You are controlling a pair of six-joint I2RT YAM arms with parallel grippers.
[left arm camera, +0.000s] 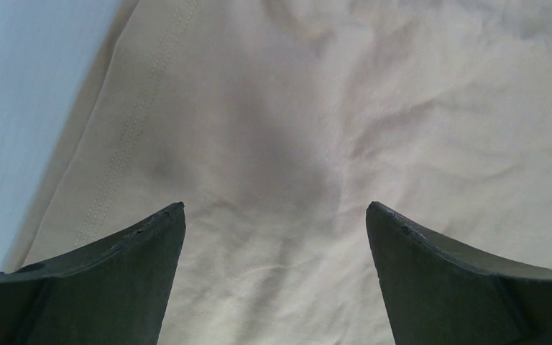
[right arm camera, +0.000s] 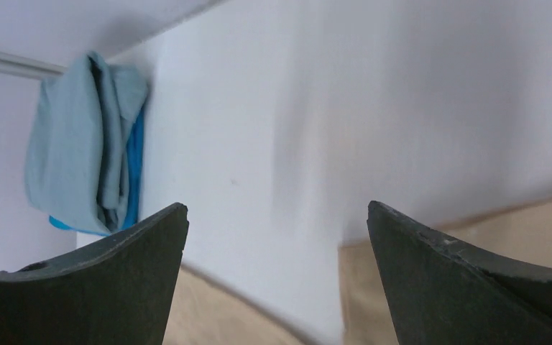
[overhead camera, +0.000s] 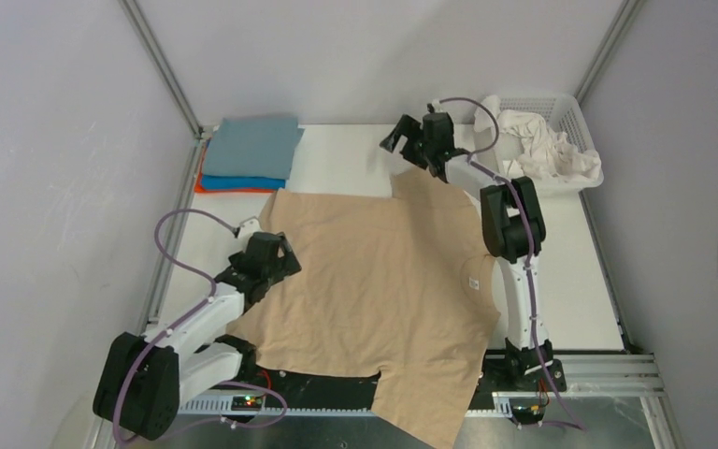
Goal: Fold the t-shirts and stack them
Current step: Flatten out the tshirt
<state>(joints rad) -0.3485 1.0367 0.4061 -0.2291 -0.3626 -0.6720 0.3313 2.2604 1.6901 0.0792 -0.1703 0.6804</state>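
Left arm: reaching from its base at 7 o'clock toward the middle, elbow low, with the left hand (overhead camera: 276,259) (left arm camera: 275,208) hanging over the 9 o'clock border of the tan t-shirt (overhead camera: 374,290) (left arm camera: 330,108). Its fingers are standing spread and released, gripping nothing; the stitched hem is running just beside them. Right arm: rising from 5 o'clock and stretching far toward 12 o'clock. The right hand (overhead camera: 402,140) (right arm camera: 277,208) is hovering raised beyond the far sleeve, also released and empty, looking across bare white surface (overhead camera: 346,154). Tan t-shirt: lying flat and open at the centre, long axis running 9 to 3 o'clock, hem at 9, neck end at 3, one sleeve pointing to 12, the other spilling over the near edge at 6. Folded stack at 10 o'clock, almost touching the tan cloth: grey-blue t-shirt (overhead camera: 252,145) (right arm camera: 79,165) sitting on top, bright blue t-shirt (overhead camera: 243,182) under it, orange t-shirt (overhead camera: 208,187) showing at the bottom. Basket (overhead camera: 570,108) at 2 o'clock is holding crumpled white t-shirts (overhead camera: 547,154). Open surface is lying between stack and basket.
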